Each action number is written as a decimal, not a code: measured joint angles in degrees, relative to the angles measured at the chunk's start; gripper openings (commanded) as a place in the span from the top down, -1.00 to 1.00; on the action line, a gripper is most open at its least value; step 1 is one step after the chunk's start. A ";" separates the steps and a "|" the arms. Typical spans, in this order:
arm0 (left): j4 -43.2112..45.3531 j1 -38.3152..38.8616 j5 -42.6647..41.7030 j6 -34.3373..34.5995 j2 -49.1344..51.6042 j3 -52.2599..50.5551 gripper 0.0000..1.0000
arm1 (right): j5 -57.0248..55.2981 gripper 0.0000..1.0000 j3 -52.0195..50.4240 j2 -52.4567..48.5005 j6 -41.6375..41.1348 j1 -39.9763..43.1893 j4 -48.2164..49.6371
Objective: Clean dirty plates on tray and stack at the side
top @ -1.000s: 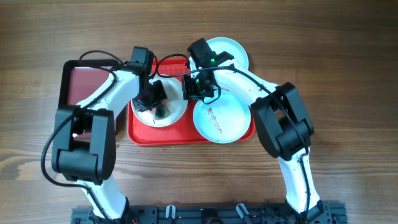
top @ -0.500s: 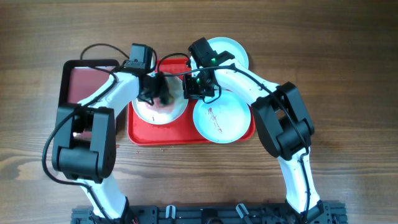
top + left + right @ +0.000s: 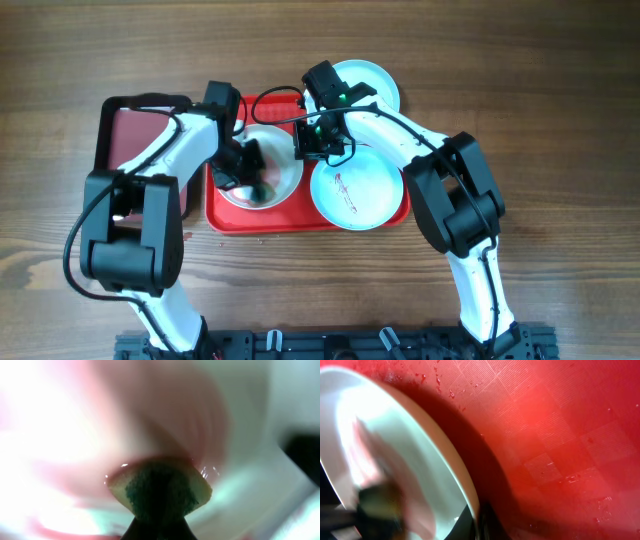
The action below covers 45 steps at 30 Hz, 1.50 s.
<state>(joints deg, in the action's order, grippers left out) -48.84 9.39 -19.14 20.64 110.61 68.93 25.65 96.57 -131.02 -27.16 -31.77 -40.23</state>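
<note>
While right fingers [image 3: 487, 531] pinch plate [image 3: 285, 172] rim, left fingers [image 3: 152, 532] press sponge [image 3: 160, 491].

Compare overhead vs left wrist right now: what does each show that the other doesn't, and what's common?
Overhead only: the whole layout, with the red tray, a stained pale blue plate, a second pale blue plate beyond it, the maroon tray at the left, and the right gripper at the white plate's rim. Left wrist only: the sponge close up, yellow body and green face, pinched in the left gripper; the rest is blur. Both: the white plate under the left gripper.
</note>
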 measured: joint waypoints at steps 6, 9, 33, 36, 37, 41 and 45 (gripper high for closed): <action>10.16 0.42 -8.07 -6.14 1.09 -1.38 0.92 | -0.24 0.91 0.00 0.00 -0.50 0.11 0.33; 13.40 0.81 -0.63 0.42 0.79 -1.11 0.92 | -0.31 0.91 0.00 -0.02 -1.11 0.15 0.50; -13.11 -15.58 19.19 7.96 -17.81 16.63 0.92 | -21.00 0.91 0.22 17.77 0.85 -0.85 -9.18; -13.35 -15.67 18.23 7.50 -17.81 16.63 0.92 | -31.63 0.91 0.33 23.02 1.09 -4.11 -10.47; -13.42 -15.67 18.16 7.50 -17.81 16.63 0.92 | -34.58 0.91 0.33 22.97 1.27 -4.94 -11.06; -13.81 -15.67 18.10 7.50 -17.81 16.63 0.92 | -48.17 0.91 0.33 22.93 2.38 -10.19 -11.58; -13.79 -15.67 17.92 7.50 -17.51 16.55 0.92 | -59.80 0.91 0.33 22.93 4.39 -15.43 -10.99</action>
<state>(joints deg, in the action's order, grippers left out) -62.63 -6.28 -1.21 28.14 93.10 85.47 -34.15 96.90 -108.09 -22.76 -47.20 -51.22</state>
